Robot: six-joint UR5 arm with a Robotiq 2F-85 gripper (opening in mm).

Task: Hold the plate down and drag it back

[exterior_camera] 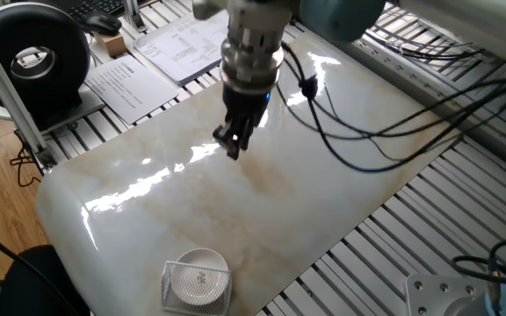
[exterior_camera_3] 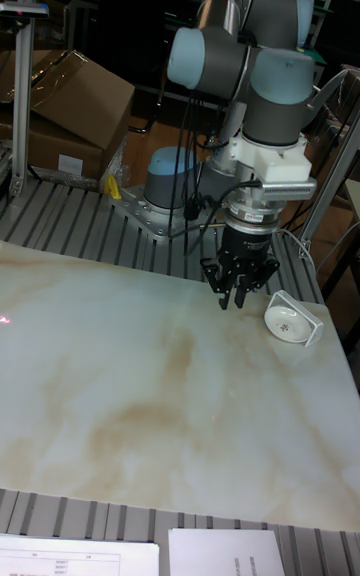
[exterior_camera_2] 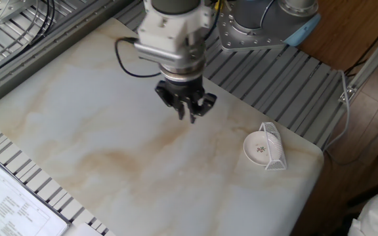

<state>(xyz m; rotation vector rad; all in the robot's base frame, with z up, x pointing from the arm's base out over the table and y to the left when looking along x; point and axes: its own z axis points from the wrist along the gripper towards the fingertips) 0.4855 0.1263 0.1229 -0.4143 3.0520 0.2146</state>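
Note:
The plate (exterior_camera_2: 257, 148) is a small white round dish with tiny reddish marks, near the corner of the marble tabletop (exterior_camera_2: 110, 151). It also shows as the plate (exterior_camera: 202, 261) and the plate (exterior_camera_3: 282, 319). My gripper (exterior_camera_2: 192, 117) hangs above the marble, well short of the plate, fingers partly open and holding nothing. From the other side the gripper (exterior_camera: 233, 149) is over the middle of the slab, far from the plate. In the tall view the gripper (exterior_camera_3: 232, 301) is just left of the plate.
A silvery wire-mesh basket (exterior_camera_2: 275, 145) stands on edge against the plate's outer side, also seen as the basket (exterior_camera: 198, 283). Papers (exterior_camera: 130, 83) and a black round device (exterior_camera: 33, 61) lie beyond the slab's far end. The robot base (exterior_camera_2: 261, 26) stands behind the table.

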